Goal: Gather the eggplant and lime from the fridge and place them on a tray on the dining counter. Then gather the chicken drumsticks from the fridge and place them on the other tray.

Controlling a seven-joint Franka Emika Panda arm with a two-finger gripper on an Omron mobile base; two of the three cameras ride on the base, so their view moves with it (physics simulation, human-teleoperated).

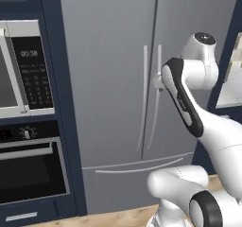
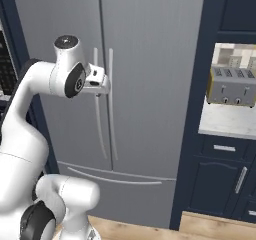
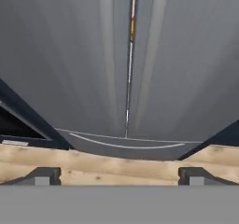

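The grey double-door fridge (image 1: 108, 79) (image 2: 150, 59) (image 3: 126, 55) stands shut, with its two vertical handles (image 1: 143, 98) (image 2: 112, 109) side by side at the middle seam. My gripper (image 1: 157, 82) (image 2: 105, 81) (image 3: 119, 176) is held up close to those handles at mid-height, open and with nothing between its fingertips. The hand view looks down the door seam to the freezer drawer (image 3: 126, 146). The eggplant, lime and chicken drumsticks are hidden, and the trays and dining counter are out of view.
A microwave (image 1: 23, 70) and an oven (image 1: 33, 169) sit in the navy cabinet left of the fridge. To its right, a toaster (image 2: 231, 86) stands on a pale counter (image 2: 225, 126) above navy drawers. Wooden floor (image 2: 150, 231) lies in front.
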